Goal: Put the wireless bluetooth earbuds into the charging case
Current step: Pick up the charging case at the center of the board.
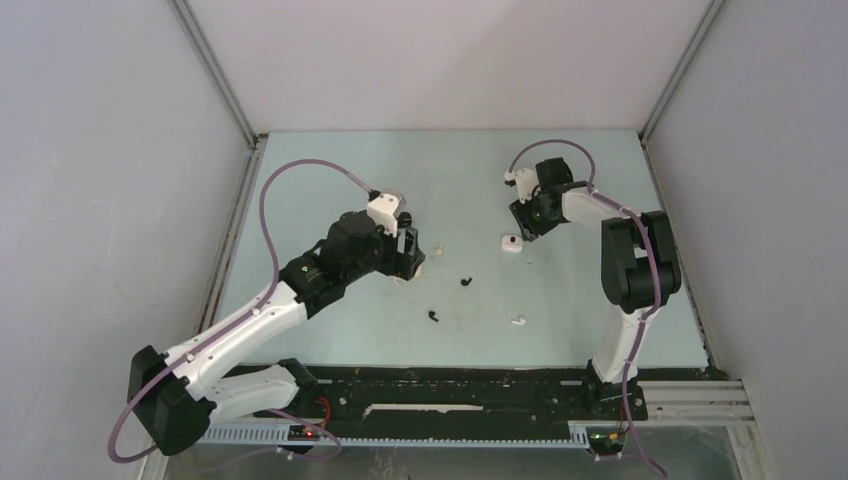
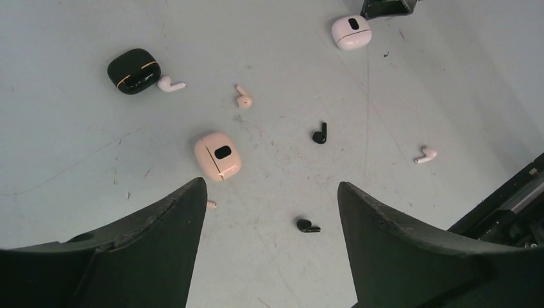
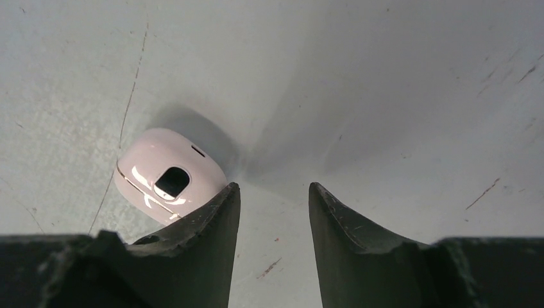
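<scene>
Peeking out from behind one fingertip of the left gripper [image 2: 271, 185] is a tiny pale scrap [image 2: 210, 204], mostly covered, so whether it is an earbud cannot be told. That gripper's fingers stand wide apart with nothing held, over the table [image 2: 77, 160]. Just beyond the left-hand finger in its wrist view lies a pink case [image 2: 218, 156], shut, a dark oval on its lid. Farther out on that side sits a black case [image 2: 135, 70] with a gold seam, and a white earbud [image 2: 170, 84] lies right at its edge; touching or just apart, I cannot tell. A peach earbud [image 2: 243, 98] lies past the pink case. Straight ahead of the gap between the fingers is a black earbud [image 2: 319, 133], stem pointing away from the fingers; a second black earbud [image 2: 307, 225] lies low between the two fingers. Beyond the right-hand finger, toward its outer side, lies a second white earbud [image 2: 425, 154]. All five earbuds are tiny, short-stemmed and loose on the table, none inside a case. Far ahead sits a white case [image 2: 351, 32], shut.

The right gripper [image 3: 274, 187] shows a narrow gap between its fingers, nothing in it. The white case lies just outside the left-hand finger in that wrist view; the fingertip covers its near corner, so contact cannot be judged. Its lid is glossy, with a dark oval and a thin seam.
</scene>
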`<state>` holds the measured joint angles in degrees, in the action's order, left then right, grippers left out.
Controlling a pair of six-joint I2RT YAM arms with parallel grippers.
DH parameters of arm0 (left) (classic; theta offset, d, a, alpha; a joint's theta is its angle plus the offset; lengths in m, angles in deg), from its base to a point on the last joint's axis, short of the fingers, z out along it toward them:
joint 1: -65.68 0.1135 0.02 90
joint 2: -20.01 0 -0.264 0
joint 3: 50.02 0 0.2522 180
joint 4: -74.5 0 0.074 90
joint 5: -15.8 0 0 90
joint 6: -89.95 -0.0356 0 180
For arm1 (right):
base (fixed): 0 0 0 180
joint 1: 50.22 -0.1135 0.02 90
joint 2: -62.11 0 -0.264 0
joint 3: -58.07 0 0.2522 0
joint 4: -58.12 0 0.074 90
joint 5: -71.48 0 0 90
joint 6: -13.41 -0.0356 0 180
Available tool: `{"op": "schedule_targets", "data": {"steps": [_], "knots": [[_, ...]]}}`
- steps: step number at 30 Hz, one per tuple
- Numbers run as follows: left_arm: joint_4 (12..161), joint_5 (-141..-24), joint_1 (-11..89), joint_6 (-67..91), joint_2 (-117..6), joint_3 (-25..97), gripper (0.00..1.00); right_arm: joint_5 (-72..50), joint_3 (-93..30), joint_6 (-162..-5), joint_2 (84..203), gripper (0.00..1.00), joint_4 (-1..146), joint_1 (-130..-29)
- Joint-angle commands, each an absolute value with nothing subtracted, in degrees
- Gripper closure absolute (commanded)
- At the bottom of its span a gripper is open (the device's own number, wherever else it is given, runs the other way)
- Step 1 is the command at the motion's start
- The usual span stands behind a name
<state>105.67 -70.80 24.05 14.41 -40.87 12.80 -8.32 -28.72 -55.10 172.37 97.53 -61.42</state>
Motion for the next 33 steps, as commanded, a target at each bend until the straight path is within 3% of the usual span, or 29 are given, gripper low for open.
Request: {"op": "schedule_targets", "data": {"steps": [1, 7, 14, 24, 30, 33], "knots": [[102.38, -69.62, 23.77, 13.41, -41.07, 12.81, 0.19, -5.73, -30.81, -53.9, 172.88, 0.54, 100.71, -61.33], [101.8, -69.55, 23.84, 12.95, -41.34, 12.79, 0.19, -1.25, -29.28, -52.16, 172.34, 0.53, 103.12, -62.67], [102.72, -69.9, 23.76, 13.09, -41.6, 12.82, 0.19, 2.55, -28.46, -51.35, 171.54, 0.43, 103.26, -65.23], [102.83, -69.72, 23.8, 12.7, -42.14, 12.94, 0.19, -4.86, -30.44, -48.39, 174.58, 0.41, 102.22, -71.5], [103.13, -69.7, 23.81, 12.61, -42.22, 12.89, 0.19, -2.9, -31.44, -48.4, 175.66, 0.45, 103.89, -71.06], [103.17, -69.78, 23.79, 12.47, -42.43, 13.0, 0.19, -0.09, -31.45, -47.69, 175.37, 0.42, 104.89, -70.1]]}}
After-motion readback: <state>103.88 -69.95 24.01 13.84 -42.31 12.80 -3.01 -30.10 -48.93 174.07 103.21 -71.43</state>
